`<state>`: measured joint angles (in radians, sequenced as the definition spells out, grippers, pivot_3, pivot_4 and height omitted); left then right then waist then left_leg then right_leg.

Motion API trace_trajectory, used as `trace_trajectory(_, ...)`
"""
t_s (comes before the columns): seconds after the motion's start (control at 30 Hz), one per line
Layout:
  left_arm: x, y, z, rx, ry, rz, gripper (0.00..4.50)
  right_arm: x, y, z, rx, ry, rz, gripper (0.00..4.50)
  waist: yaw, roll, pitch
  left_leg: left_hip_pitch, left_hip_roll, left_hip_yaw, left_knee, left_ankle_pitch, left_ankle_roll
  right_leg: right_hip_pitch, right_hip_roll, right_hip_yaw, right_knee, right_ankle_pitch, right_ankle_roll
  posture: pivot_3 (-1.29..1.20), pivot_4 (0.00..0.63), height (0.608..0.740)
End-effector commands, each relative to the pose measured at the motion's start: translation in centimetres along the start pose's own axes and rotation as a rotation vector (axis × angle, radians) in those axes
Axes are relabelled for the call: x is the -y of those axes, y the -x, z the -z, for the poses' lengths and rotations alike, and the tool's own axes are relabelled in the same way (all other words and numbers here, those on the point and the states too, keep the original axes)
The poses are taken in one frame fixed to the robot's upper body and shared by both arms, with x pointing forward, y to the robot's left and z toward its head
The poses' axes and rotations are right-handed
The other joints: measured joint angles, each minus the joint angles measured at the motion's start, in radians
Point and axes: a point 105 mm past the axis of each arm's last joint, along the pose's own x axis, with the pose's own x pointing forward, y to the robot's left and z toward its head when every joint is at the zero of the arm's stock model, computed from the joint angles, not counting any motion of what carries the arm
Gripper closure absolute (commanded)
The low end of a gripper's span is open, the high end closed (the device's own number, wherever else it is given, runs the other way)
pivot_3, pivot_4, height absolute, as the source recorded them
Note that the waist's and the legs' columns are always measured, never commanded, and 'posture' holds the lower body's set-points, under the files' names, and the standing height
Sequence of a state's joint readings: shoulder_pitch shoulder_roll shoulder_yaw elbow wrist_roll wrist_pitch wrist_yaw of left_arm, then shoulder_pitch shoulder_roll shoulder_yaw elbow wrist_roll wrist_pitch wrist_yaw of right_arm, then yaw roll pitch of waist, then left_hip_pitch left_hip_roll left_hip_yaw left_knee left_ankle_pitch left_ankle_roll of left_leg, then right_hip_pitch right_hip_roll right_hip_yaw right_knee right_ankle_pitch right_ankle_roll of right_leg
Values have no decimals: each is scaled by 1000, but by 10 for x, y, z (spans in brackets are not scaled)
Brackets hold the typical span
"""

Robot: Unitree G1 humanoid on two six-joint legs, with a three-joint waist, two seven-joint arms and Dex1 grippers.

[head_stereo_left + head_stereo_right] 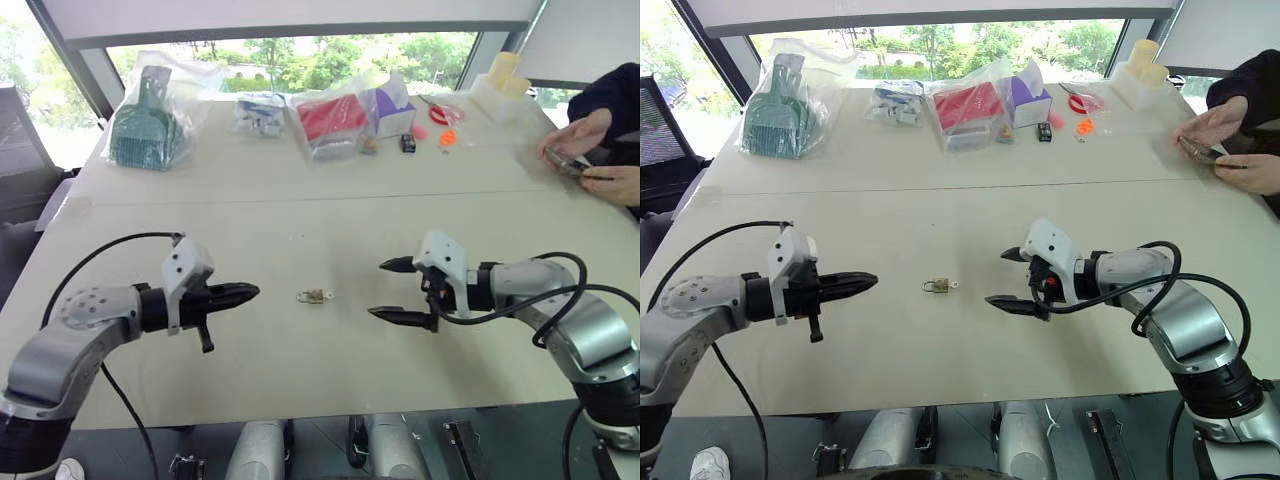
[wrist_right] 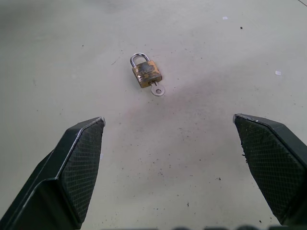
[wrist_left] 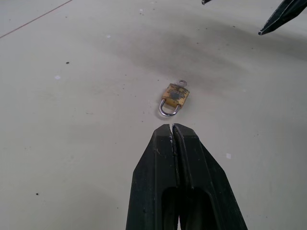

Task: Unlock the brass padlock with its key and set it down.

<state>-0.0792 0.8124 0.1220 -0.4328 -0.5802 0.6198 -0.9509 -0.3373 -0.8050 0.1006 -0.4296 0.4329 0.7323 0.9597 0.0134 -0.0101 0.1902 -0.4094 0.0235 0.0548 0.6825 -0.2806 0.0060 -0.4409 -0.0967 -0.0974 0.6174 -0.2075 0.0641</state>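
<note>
The brass padlock (image 1: 313, 296) lies untouched mid-table, key (image 2: 157, 89) inserted, shackle seemingly closed; left gripper (image 1: 250, 291) at nine o'clock, pinched empty; right gripper (image 1: 398, 291) at three, gaping, empty; unlocking remains.

Daylight pours in through the window (image 1: 300, 50) behind the bench (image 1: 300, 240), leaving the pale top bright and evenly lit. The greenery beyond the window is washed out. Shadows on the bench are soft and faint; a dim smudge of shade lies just beside the brass padlock (image 3: 173, 98). The padlock stays sharp in both wrist views. The bench's edges bow slightly in the head views.
</note>
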Motion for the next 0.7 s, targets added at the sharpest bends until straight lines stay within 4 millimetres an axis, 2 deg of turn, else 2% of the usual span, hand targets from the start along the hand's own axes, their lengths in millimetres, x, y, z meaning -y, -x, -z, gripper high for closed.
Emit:
trace_trajectory(0.03, 4, 2, -5, 27, -10, 26, 4500, -2, 1, -12, 30, 50, 6, 55, 0, 0, 0, 0, 0, 0, 0, 0, 0, 0, 0, 0, 0, 0, 0, 0, 150, 740)
trace_trajectory(0.37, -1, -1, -3, 47, -12, -11, 4500, 0, 2, -10, 16, 66, 18, 55, 1, 0, 0, 0, 0, 0, 0, 0, 0, 0, 0, 0, 0, 0, 0, 0, 150, 740)
trace_trajectory(0.5, -5, -3, -1, 46, -39, -30, 4500, 2, 0, -16, 41, 71, 32, 55, 0, 0, 0, 0, 0, 0, 0, 0, 0, 0, 0, 0, 0, 0, 0, 0, 150, 740)
trace_trajectory(0.7, 2, -13, 4, 30, -85, 3, 4500, 6, -3, -19, 56, 92, 51, 55, 1, 0, 0, 0, 0, 0, 0, 0, 0, 0, 0, 0, 0, 0, 0, 0, 150, 740)
